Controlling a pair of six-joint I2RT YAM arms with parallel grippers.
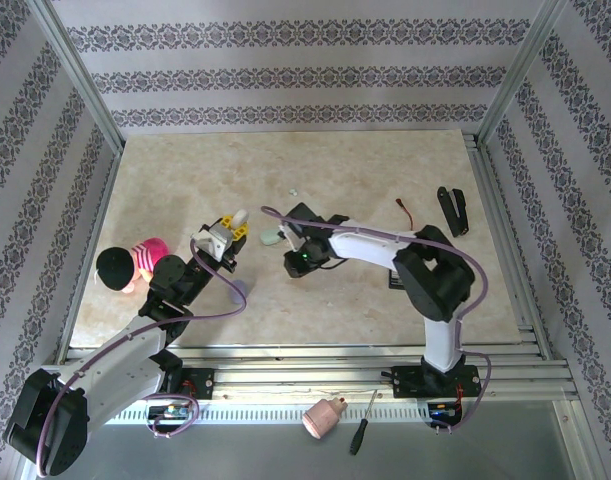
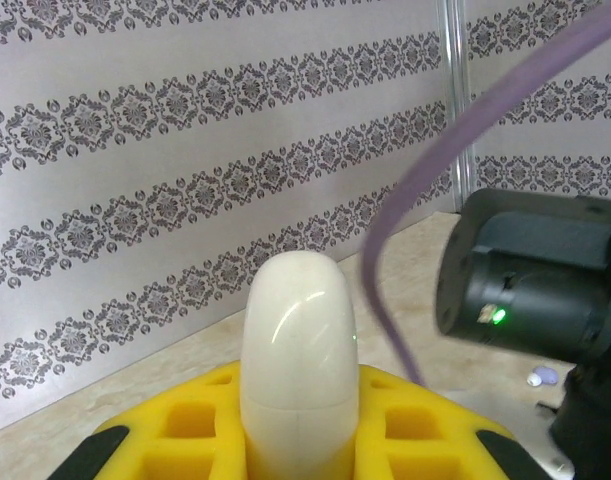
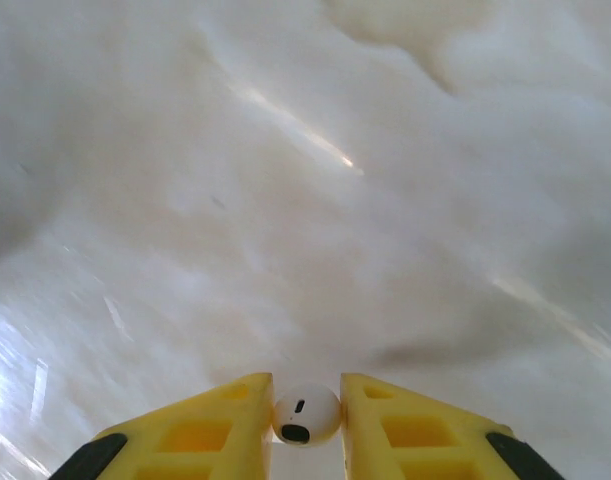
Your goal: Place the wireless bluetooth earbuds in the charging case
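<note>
Near-left on the tabletop (image 1: 385, 310): left gripper (image 1: 228, 232) clamped shut on a white, pebble-shaped charging case (image 2: 297, 350), held upright between yellow fingers (image 2: 220, 390), seam visible, lid apparently down. Just right of it, toward the tabletop's middle: right gripper (image 3: 305, 395) pinched closed on one white earbud (image 3: 307, 415), poised over bare marble, touching the surface or not impossible to tell. Bud and case near each other but apart, not yet lined up. By the left edge, level with the arms: a pink-and-black toy (image 1: 130, 265), no part of the job. Beside the right wrist, on the far side: a pale mint piece (image 1: 272, 236), about as big as the held case. Farther on, toward the far edge: a tiny mint bud (image 1: 293, 192), loose on the marble; from the left wrist camera, another pale bud (image 2: 542, 376) lying beyond the right arm. At the right edge: a black tool (image 1: 452, 210), untouched. Judged an early stage: one earbud picked up, none seen seated, case probably to be opened first, then the held bud lowered into its well, and the loose buds fetched after.
</note>
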